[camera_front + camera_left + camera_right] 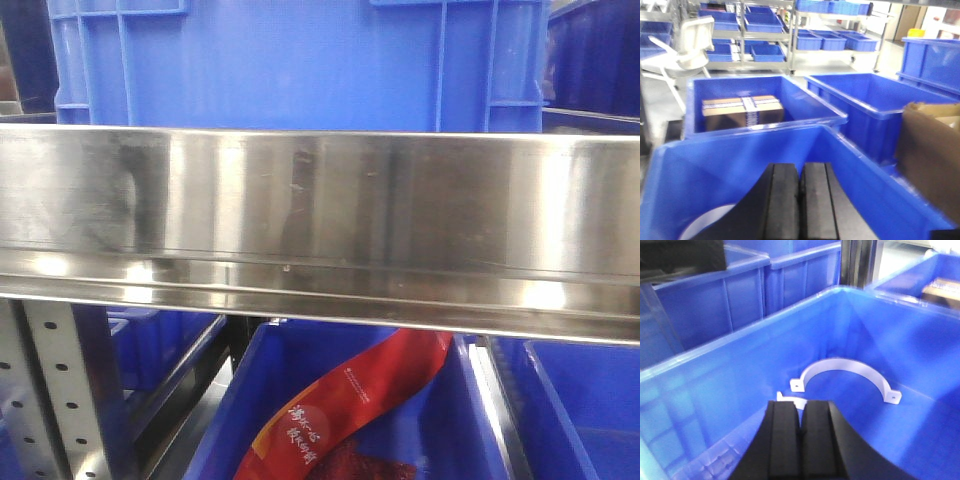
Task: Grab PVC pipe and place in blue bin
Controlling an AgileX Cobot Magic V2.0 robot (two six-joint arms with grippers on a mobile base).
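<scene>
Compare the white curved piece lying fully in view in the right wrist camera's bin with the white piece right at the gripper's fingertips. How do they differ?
The white arc piece shows whole: a wide arch with a holed tab at each end, lying clear of the right gripper. The second white piece shows only a short end, the rest hidden behind the shut fingers. Both are white and lie in the same blue bin.

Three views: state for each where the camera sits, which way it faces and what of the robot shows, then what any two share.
Exterior front-facing: sits low, facing a steel shelf rail with blue bins above and below; no robot part shows.
Left wrist-mounted: rides the left arm, looking over the shut left gripper into a blue bin toward a cardboard box.
Right wrist-mounted: rides the right arm, looking over the shut right gripper at the PVC pipe lying in the blue bin.
Both wrist views share black fingers low in frame.
</scene>
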